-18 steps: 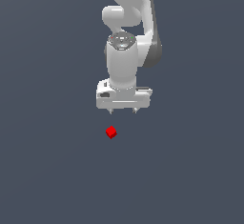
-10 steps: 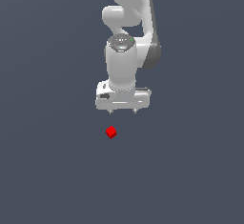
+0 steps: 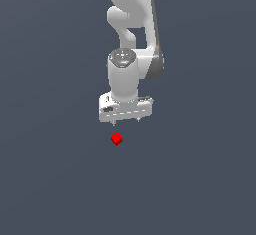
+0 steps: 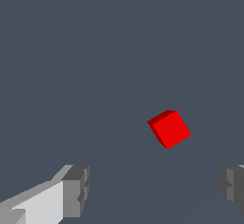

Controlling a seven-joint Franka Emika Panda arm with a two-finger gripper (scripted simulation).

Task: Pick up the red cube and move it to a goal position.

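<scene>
The white arm (image 3: 131,39) reaches down from the top of the exterior view and ends in the pincer (image 3: 125,121), which points straight down at the plain dark grey worktop (image 3: 55,179). Its two fingers stand wide apart and hold nothing: in the wrist view one grey fingertip (image 4: 76,189) shows at one side and the other only at the far edge of the picture, with bare worktop (image 4: 95,51) between them. The red cube (image 3: 116,138) lies on the worktop just below the pincer in the exterior view, slightly toward that view's left of its middle, and apart from both fingers. In the wrist view the red cube (image 4: 169,128) sits ahead of the fingertips, nearer to the finger at the edge than to the other, turned at an angle to the line between them.
</scene>
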